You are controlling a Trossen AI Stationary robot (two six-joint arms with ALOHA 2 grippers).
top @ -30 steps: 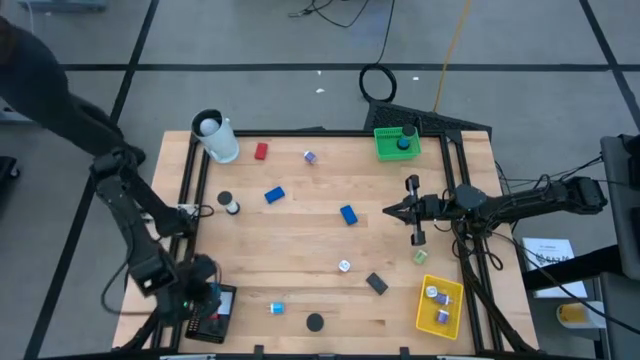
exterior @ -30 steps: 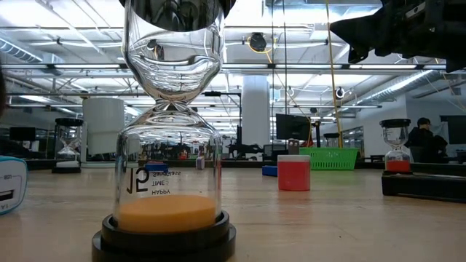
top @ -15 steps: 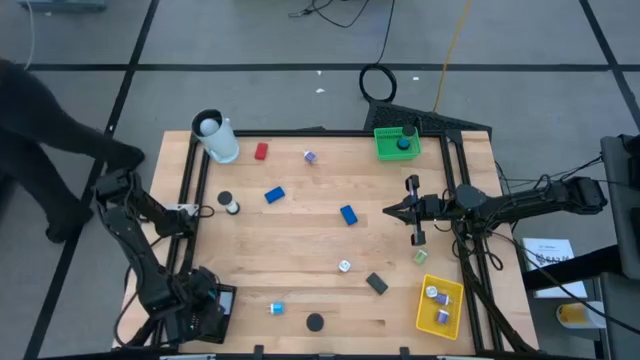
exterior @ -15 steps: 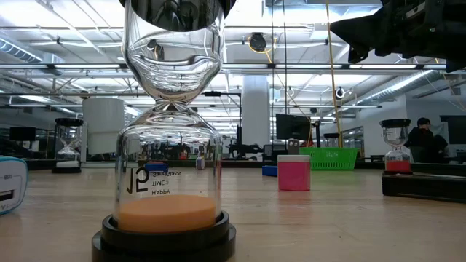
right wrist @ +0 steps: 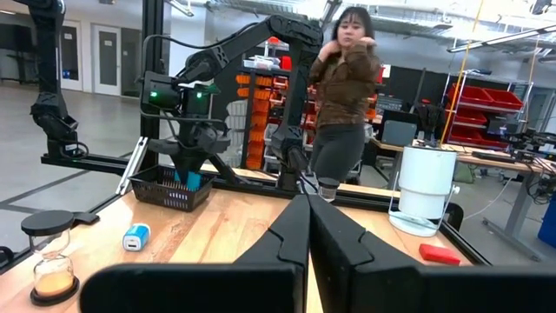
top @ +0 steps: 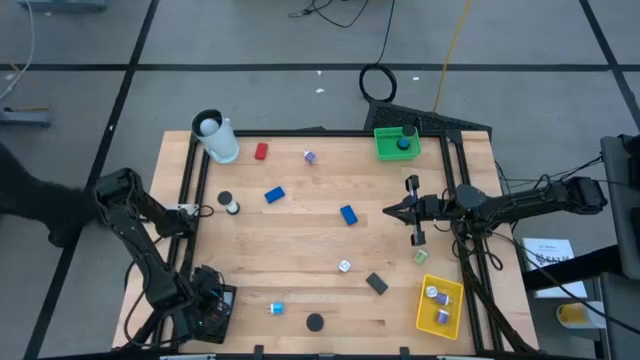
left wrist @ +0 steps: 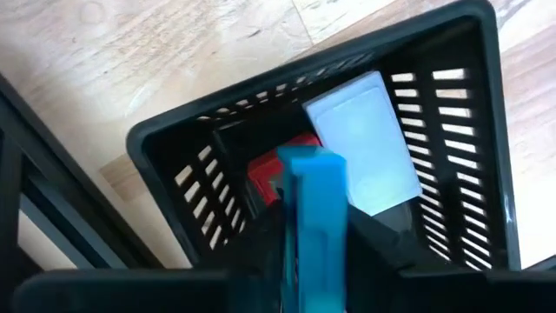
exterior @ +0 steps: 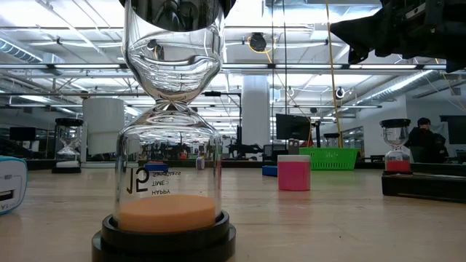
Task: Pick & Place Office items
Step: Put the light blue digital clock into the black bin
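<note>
My left gripper (top: pixel 205 302) points down into the black mesh tray (left wrist: pixel 165 174) at the table's near left corner, shut on a blue block (left wrist: pixel 313 187). A red piece (left wrist: pixel 265 178) and a white piece (left wrist: pixel 365 139) lie on the tray's floor under it. My right gripper (top: pixel 388 211) hangs shut and level above the table's right side, touching nothing. Loose office items lie on the wood: a red block (top: pixel 261 151), two blue blocks (top: pixel 274 195) (top: pixel 347 214), a black block (top: pixel 376 283) and a teal piece (top: pixel 277 309). My left gripper pinches the blue block's two broad sides (left wrist: pixel 295 243) between its two fingers. The fingers come from above and point down. The block stands on edge between them, its lower end (left wrist: pixel 311 156) inside the tray's walls; whether it rests on the pieces below cannot be told.
A white cup (top: pixel 215 137) stands at the far left, a green tray (top: pixel 397 143) at the far right and a yellow tray (top: pixel 440 305) at the near right. An hourglass (exterior: pixel 169 145) stands near the front edge. A person (right wrist: pixel 343 96) stands beyond the table's far left.
My left gripper has sunk into the black tray with the blue block, shifting a little toward the table's near edge and rolling slightly. A person's dark shape beside the table's left has drawn away.
</note>
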